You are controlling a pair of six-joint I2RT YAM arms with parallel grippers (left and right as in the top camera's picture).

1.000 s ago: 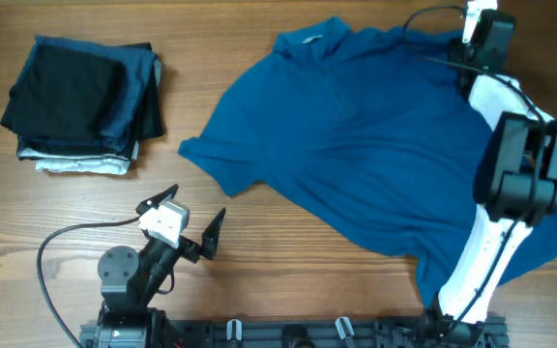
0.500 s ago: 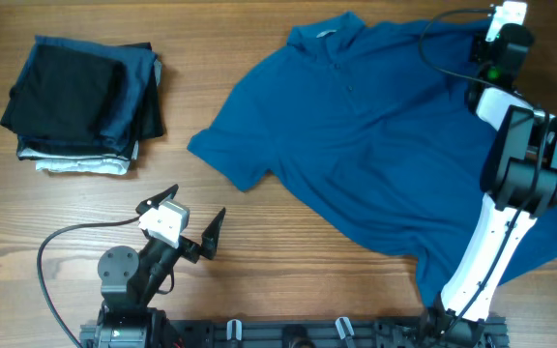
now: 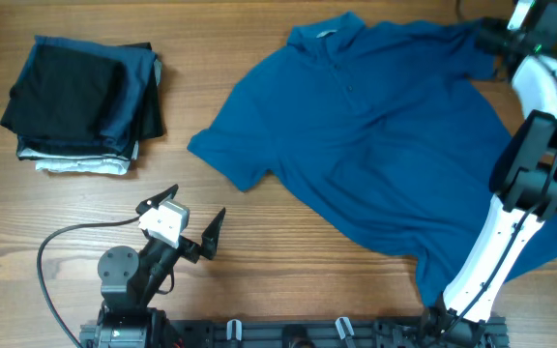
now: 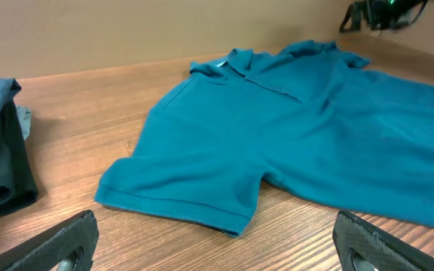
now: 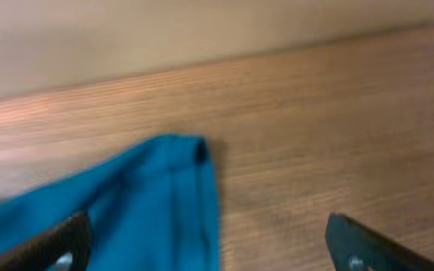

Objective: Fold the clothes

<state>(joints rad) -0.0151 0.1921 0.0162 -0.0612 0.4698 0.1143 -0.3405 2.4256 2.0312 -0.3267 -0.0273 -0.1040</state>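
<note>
While the blue polo shirt (image 3: pixel 385 145) lies spread face-up over the right half of the wood-grain surface (image 3: pixel 259 261), its soft knit is rumpled into shallow folds, with the ribbed collar (image 3: pixel 322 29) and buttoned placket pointing to the far edge and one short, hemmed sleeve (image 3: pixel 225 155) stretched out toward the middle. A neat stack of folded clothes (image 3: pixel 80 101) sits well apart at the far left: dark, matte garments, black on top, slate blue under it and a pale grey-white piece at the bottom. The left end effector (image 3: pixel 193 213) hangs near the front edge with its two dark, tapered fingers spread wide and nothing between them, a black cable (image 3: pixel 51 246) looping beside its base. The right end effector (image 3: pixel 491 39) is at the far right corner, just by the shirt's other sleeve; its fingers stand far apart and grip nothing, the sleeve's hemmed corner lying on the wood in front of them. The right wrist view is blurred, so the weave there cannot be made out. The white link of the right arm (image 3: pixel 486 242) covers part of the shirt's lower hem, and the rest of it shows on both sides of the link.
</note>
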